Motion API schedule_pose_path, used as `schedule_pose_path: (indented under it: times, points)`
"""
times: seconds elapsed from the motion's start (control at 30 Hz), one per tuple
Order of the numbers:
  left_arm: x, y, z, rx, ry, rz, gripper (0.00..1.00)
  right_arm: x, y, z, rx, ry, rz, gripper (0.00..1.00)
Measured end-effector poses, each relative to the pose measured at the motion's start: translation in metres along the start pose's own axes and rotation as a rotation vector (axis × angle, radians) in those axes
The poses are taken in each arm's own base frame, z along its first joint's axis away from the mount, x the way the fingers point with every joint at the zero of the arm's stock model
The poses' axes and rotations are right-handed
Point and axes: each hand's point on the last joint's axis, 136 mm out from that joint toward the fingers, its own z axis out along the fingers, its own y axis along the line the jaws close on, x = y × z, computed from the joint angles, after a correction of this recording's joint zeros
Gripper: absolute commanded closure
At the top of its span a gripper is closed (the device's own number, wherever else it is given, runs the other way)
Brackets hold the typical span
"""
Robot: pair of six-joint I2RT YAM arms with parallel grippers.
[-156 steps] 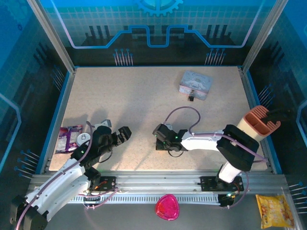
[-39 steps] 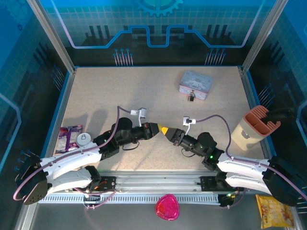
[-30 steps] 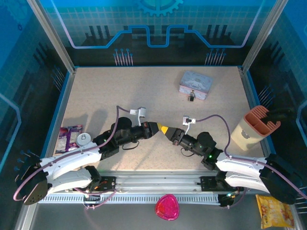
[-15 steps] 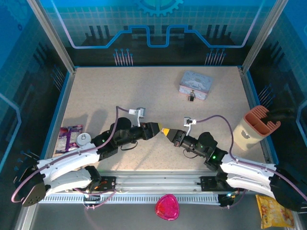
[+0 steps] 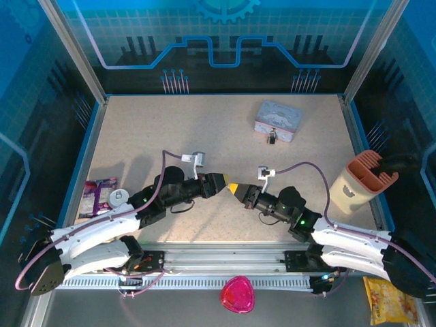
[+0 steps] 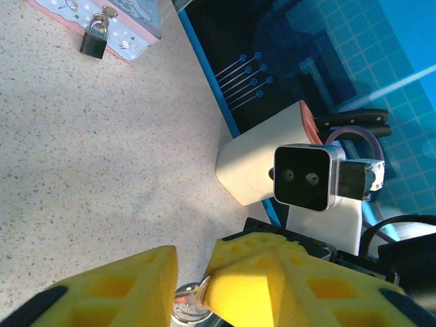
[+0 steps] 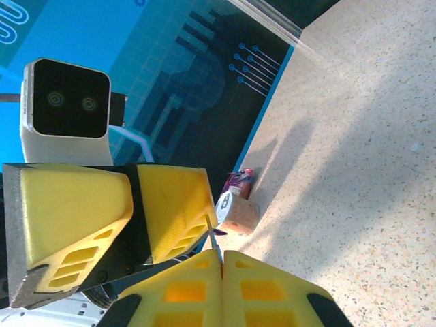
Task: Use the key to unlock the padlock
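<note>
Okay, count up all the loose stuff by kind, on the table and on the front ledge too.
Packets: 2 (purple, yellow)
Tin: 1
Padlock: 1
Key: 1
Holder: 1
Small cylinder: 1
Pink thing: 1
Total: 8

In the right wrist view, a thin sliver of the key (image 7: 213, 240) is seen above the pressed-together pads of the right gripper (image 7: 220, 254); the rest is hidden between them. From above, the padlock (image 5: 272, 137) is too small for its keyhole to be made out. The tin (image 6: 136, 24) is cut off by the left wrist view's top edge
</note>
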Motion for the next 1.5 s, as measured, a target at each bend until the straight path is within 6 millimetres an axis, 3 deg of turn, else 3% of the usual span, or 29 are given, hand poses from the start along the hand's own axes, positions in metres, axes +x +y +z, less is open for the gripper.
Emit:
schedule_pose_path:
  times: [0.37,0.83,0.9,1.1,1.3,1.37,1.5]
  points:
    - [0.000,0.010,-0.001,-0.045,-0.001,-0.006,0.51,-0.002,0.007,-0.001,-0.023,-0.010,-0.003,1.00]
    - [-0.001,0.010,-0.001,-0.038,-0.003,-0.031,0.96,-0.003,0.008,0.006,-0.036,-0.015,0.005,1.00]
    - [-0.003,0.009,-0.001,-0.035,-0.009,-0.032,1.00,-0.001,0.004,0.008,-0.028,-0.009,0.012,0.94]
    - [-0.003,0.011,0.000,-0.040,-0.012,-0.037,1.00,0.003,0.004,0.012,-0.039,0.006,0.023,0.84]
    - [-0.003,0.010,0.001,-0.035,-0.011,-0.036,1.00,0.006,0.009,0.014,-0.070,0.024,0.022,0.82]
    - [-0.003,0.009,0.001,-0.032,-0.013,-0.036,1.00,0.006,0.011,0.014,-0.080,0.027,0.021,0.83]
    - [-0.004,0.007,0.001,-0.024,-0.015,-0.035,1.00,0.007,0.013,0.014,-0.092,0.032,0.018,0.95]
